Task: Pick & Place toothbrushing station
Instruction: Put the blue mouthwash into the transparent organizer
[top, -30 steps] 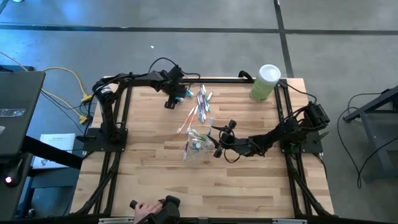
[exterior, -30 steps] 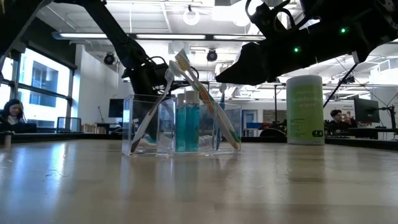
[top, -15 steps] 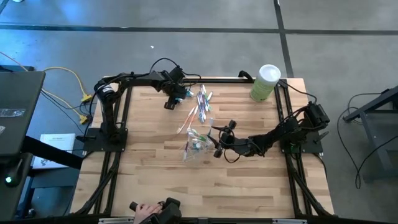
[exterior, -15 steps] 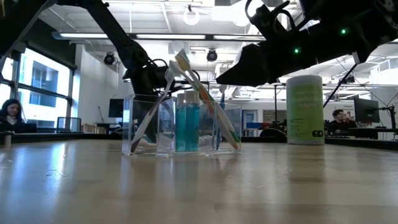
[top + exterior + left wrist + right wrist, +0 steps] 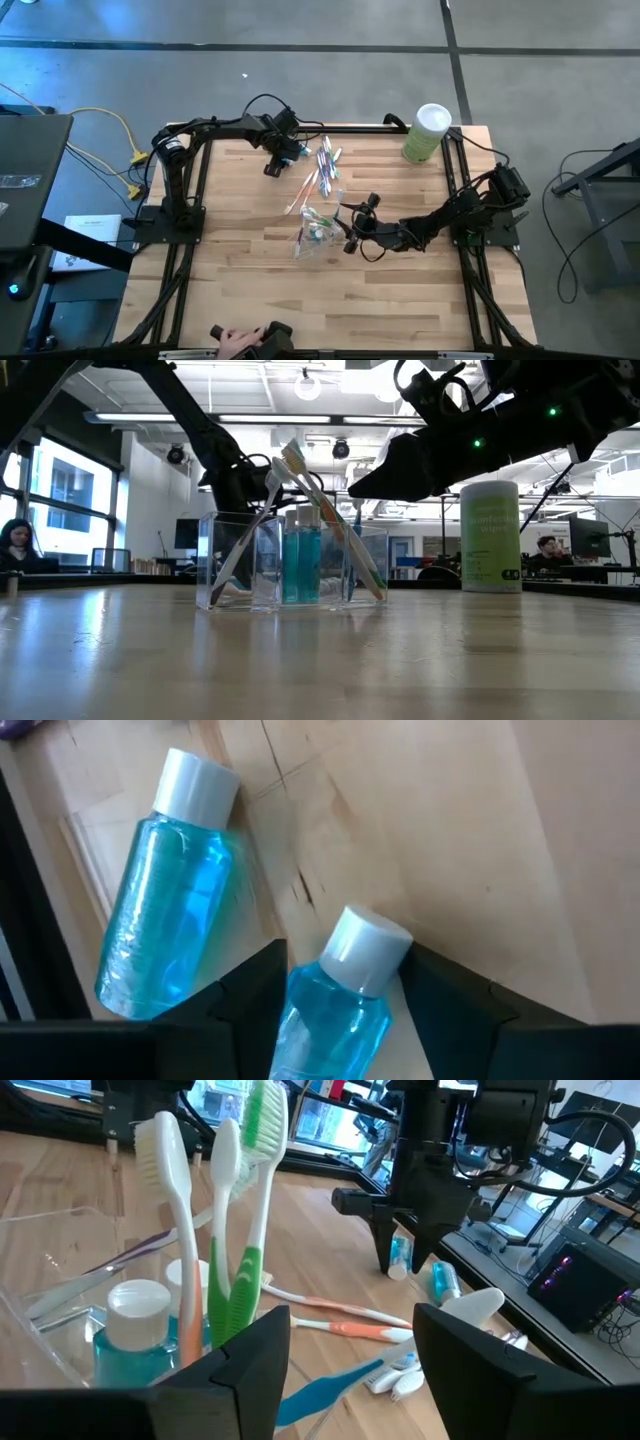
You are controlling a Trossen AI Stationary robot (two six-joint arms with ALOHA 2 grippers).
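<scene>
Two small teal bottles with white caps lie on the table at the far left. My left gripper [image 5: 340, 1005] points down over one of them [image 5: 335, 995], open, a finger on each side of its shoulder. The other bottle [image 5: 165, 910] lies beside it. A clear compartmented holder [image 5: 318, 235] stands mid-table with upright toothbrushes [image 5: 255, 1200] and two teal bottles [image 5: 135, 1320] inside. Loose toothbrushes [image 5: 325, 165] lie flat between the holder and the bottles. My right gripper [image 5: 350, 1350] hovers open at the holder's right side, apart from it. My left gripper's fingers [image 5: 250, 995] come from above and stand close on both sides of the lying bottle, just below its cap [image 5: 365, 945]. The bottle rests flat on the table. I cannot tell whether the fingers touch it.
A light-green canister with a white lid [image 5: 428, 132] stands at the far right corner. A person's hand [image 5: 235, 342] shows at the table's near edge. The near half of the wooden table [image 5: 300, 300] is bare.
</scene>
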